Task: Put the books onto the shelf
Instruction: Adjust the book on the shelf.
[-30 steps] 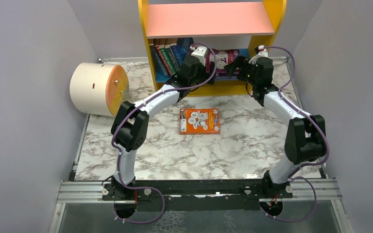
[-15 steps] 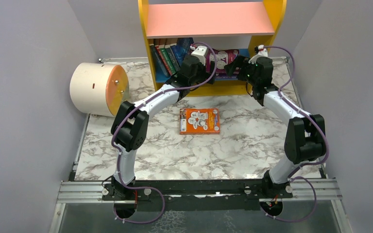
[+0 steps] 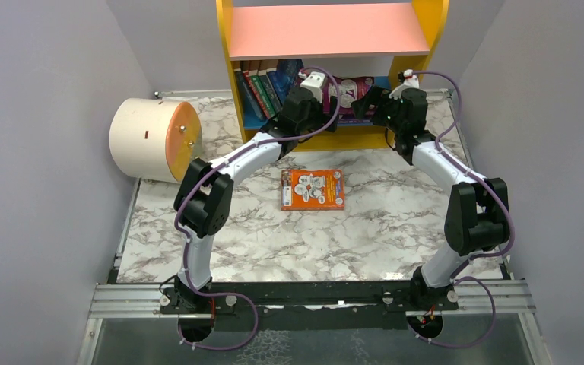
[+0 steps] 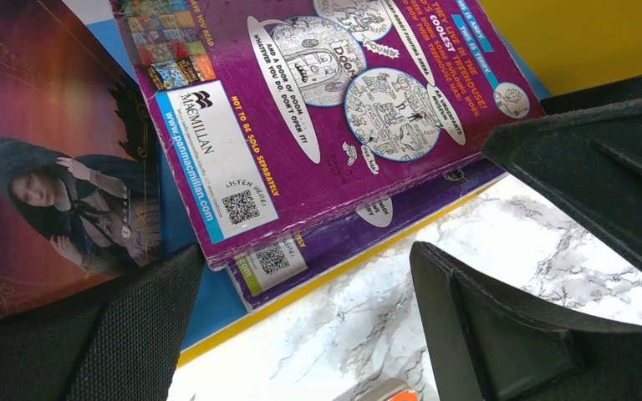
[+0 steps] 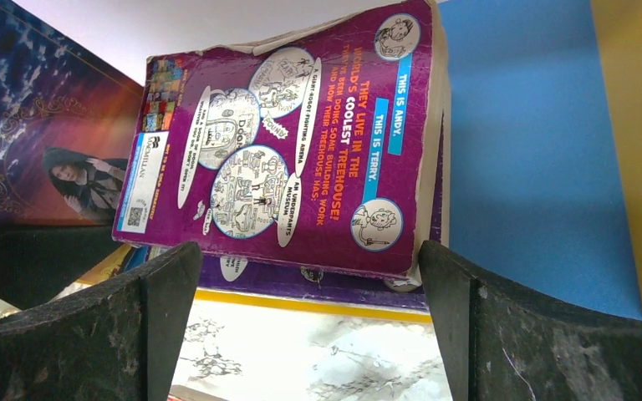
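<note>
– Marble tabletop (image 3: 225,239) up front, gray walls round it. What are the pincers doing?

– Both stand spread wide and grasp nothing. The right pincer (image 5: 309,309) hangs just before the purple Treehouse paperback (image 5: 301,150), and in its wrist view its fingers frame the book's two ends. The left pincer (image 4: 301,334) faces the same book from the other side, close by.

– Where does that book lie?

– Flat, back cover up, on the blue lower board (image 5: 518,142) of the shelf (image 3: 319,30), stacked on a second purple book (image 4: 343,242). Its long axis runs along the board, a little skewed, with the head end toward the right yellow side panel (image 3: 430,23). Left of it a dark cover with a hooded figure (image 4: 42,167) seems to lean. Further left, more books (image 3: 262,87) stand tilted.

– Anything off the shelf?

– One orange paperback (image 3: 312,189), flat on the tabletop between the arms and well apart from the shelf. Its long axis runs side to side.

– What could go wrong?

– I'd judge the flat pair sits right at the front lip, so a dragging finger could slide it off. Closing end to end might pinch both purple books together or bow the thin cover. The wrists are near each other, so a swing could knock them together or topple the tilted row.
</note>
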`<state>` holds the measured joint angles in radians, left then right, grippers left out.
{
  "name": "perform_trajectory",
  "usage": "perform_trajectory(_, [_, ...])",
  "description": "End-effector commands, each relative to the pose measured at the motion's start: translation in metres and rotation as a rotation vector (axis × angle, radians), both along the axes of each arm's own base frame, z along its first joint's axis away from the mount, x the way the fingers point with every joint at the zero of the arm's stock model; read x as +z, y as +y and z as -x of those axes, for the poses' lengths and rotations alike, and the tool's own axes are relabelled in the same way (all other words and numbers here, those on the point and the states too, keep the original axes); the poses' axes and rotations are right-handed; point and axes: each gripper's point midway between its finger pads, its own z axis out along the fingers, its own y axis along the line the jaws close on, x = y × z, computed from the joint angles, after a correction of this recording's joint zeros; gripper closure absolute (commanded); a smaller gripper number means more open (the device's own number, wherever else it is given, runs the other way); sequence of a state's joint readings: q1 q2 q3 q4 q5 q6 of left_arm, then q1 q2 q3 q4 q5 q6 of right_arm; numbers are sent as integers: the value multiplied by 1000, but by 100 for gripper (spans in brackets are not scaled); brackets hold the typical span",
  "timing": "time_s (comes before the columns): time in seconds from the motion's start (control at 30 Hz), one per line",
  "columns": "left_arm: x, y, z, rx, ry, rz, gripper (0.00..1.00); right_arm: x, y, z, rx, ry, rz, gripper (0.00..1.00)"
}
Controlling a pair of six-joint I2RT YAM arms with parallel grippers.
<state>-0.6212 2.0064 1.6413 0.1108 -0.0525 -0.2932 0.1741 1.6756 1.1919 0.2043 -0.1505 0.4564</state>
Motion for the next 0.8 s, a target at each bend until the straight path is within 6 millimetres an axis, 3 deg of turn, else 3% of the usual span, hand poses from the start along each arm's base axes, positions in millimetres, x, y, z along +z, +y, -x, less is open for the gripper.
perform_trajectory(0.0, [39, -17, 17, -55, -67, 62, 13, 19, 8, -4, 39, -49, -9, 0])
perform_trajectory(0.77, [31, -18, 30, -41, -53, 49, 13, 17, 6, 4, 34, -45, -12, 0])
